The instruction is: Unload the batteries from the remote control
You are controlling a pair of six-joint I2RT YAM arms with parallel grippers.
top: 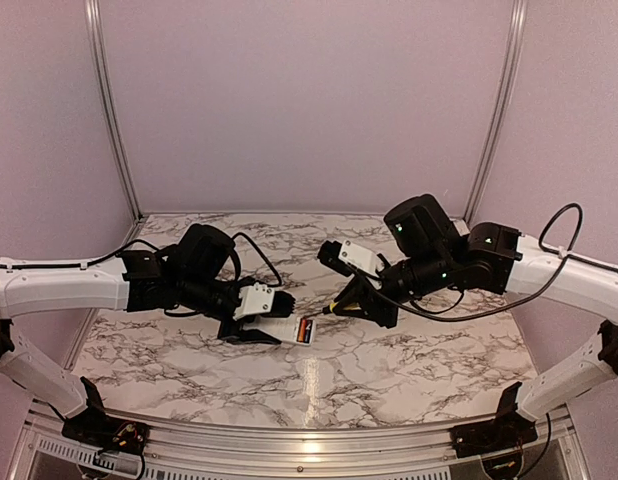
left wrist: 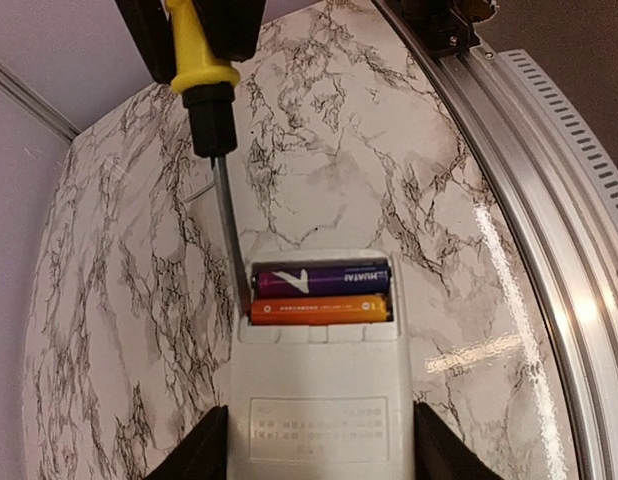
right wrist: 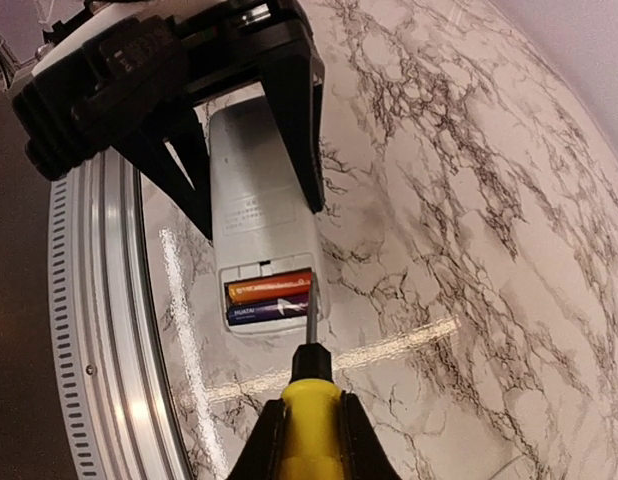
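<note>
1. Right, eyes on the battery bay (left wrist: 321, 293) first: it sits open at the far end of the remote control (left wrist: 314, 380), and both batteries (right wrist: 269, 291) lie inside it, side by side across the width.
2. Closest to the remote's end is the purple battery (left wrist: 324, 279). The orange battery (left wrist: 319, 311) lies just behind it, and the two touch along their length.
3. My left gripper (left wrist: 319, 450) is clamped on the remote's body, one finger on each long side, level with the printed label (left wrist: 319, 430).
4. My right gripper (right wrist: 311, 445) is clenched round the yellow handle of the screwdriver (right wrist: 311, 395), whose black collar and metal shaft point at the bay.
5. The tip sits at one corner of the bay, right by the ends of the batteries. Whether it touches a battery or only the bay's wall, I cannot tell.
6. From the left wrist I get the whole shaft from collar to tip, plus a white mark on the purple battery.
7. From the right wrist only a short stub of shaft shows, but my left fingers pinching the remote show head-on.
8. From the top view the batteries shrink to a red-and-dark fleck. That view alone places the remote a little left of centre in the air above the marble table (top: 409, 370), with both grippers meeting over it.
</note>
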